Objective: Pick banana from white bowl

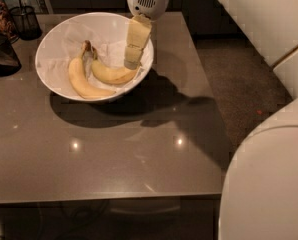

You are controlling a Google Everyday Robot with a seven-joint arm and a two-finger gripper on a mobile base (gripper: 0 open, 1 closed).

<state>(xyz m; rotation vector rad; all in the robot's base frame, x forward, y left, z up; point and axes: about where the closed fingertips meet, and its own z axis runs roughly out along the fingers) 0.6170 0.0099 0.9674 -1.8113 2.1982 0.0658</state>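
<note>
The grey table (139,174) is carrying the paper-lined white bowl (49,49). My gripper (131,62) is hanging inside its right rim, covering the banana (109,75) at one end. I cannot tell whether it is spread or pinching. My arm is running off the top edge.

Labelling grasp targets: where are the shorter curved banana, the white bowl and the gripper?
shorter curved banana (111,75): camera view, mid-body.
white bowl (106,26): camera view, far inner wall.
gripper (132,63): camera view, tip, at bowl's right side.

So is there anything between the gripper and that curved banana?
Nothing: in the camera view the gripper hangs directly over one end of the banana, inside the white bowl.
</note>
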